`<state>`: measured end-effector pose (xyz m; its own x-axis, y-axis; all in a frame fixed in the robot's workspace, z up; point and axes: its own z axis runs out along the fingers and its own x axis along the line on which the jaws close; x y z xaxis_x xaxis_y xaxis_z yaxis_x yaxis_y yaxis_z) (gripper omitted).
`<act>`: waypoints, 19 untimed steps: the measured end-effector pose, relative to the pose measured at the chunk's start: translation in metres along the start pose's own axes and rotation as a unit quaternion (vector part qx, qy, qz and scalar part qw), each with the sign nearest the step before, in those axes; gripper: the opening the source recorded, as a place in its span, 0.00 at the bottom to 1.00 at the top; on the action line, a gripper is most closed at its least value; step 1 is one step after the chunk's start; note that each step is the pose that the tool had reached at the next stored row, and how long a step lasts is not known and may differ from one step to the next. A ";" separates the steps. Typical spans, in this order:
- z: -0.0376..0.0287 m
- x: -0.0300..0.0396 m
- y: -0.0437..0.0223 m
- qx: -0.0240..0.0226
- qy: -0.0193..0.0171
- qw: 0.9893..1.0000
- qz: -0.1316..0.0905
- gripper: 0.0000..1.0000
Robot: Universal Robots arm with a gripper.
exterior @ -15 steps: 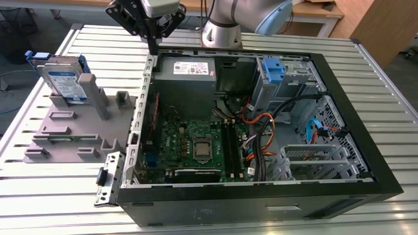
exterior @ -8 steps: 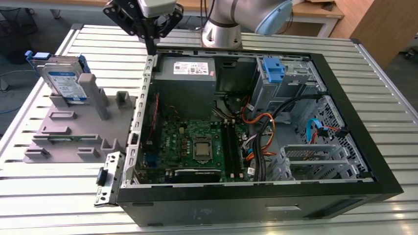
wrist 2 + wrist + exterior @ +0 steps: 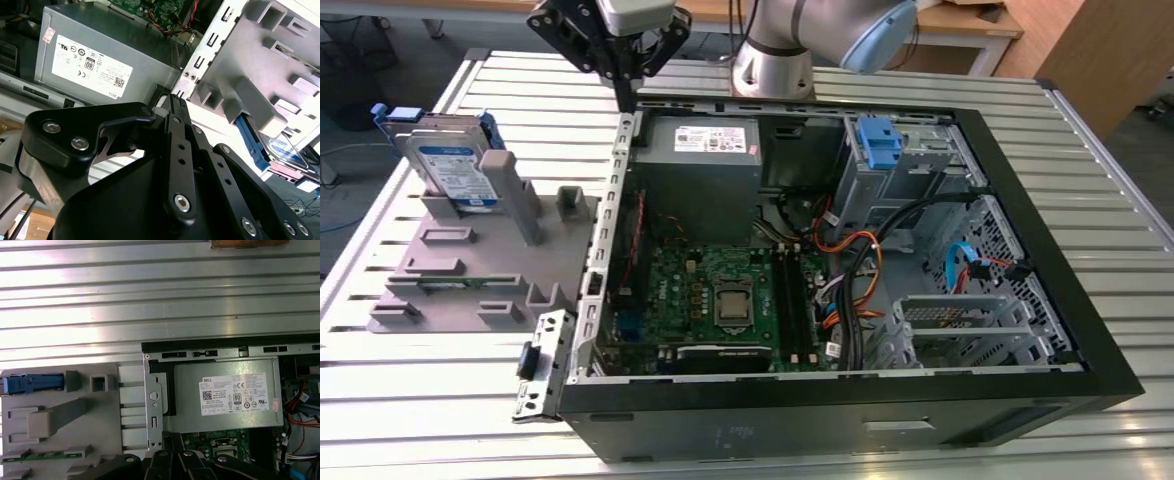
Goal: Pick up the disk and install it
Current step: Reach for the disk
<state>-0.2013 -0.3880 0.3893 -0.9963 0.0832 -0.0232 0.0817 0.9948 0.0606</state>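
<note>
The gripper (image 3: 626, 98) has its black fingers (image 3: 176, 131) drawn together at the tips with nothing between them, and it touches nothing. The disk (image 3: 455, 166), silver with a blue carrier, stands upright in a slot of a grey fixture (image 3: 454, 262) on the slatted metal table (image 3: 400, 420), at the exterior view's left and well apart from the gripper. The open computer case (image 3: 854, 400) beside it holds a grey power supply (image 3: 700, 160), a green motherboard (image 3: 720, 295) and cables. The arm (image 3: 781, 45) points the gripper straight down, just above the case rim next to the power supply.
</note>
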 end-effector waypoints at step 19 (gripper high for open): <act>0.0000 0.0038 -0.0003 0.000 0.000 1.000 0.000 0.11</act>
<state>-0.2051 -0.3880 0.3892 -0.9963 0.0832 -0.0232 0.0817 0.9948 0.0606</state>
